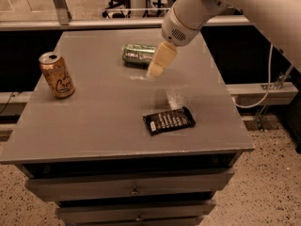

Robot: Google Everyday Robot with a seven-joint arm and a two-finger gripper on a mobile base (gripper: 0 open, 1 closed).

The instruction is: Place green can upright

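We saw the small aluminium green can with the mottled green-and-white label (138, 53) lying on its side toward the back of the grey metal bench (94, 126), its long axis running roughly left to right and its silver end facing left. The robot's cream-coloured pincer (154, 72) hung from the white arm that reached in from the upper right. It was tilted down and to the left, with its tip just beside the can's right end and well above the bench top. From this view it read as a single pale shape, so we could not tell how far open it stood, nor whether it touched the can. An orange-gold drink can with script lettering (57, 74) stood upright near the left edge of the bench, well apart from the green can. A black, flat snack-bar wrapper with pale print (169, 120) lay nearer the front, right of centre. Below the bench top we saw grey drawer fronts with small knobs (135, 191).
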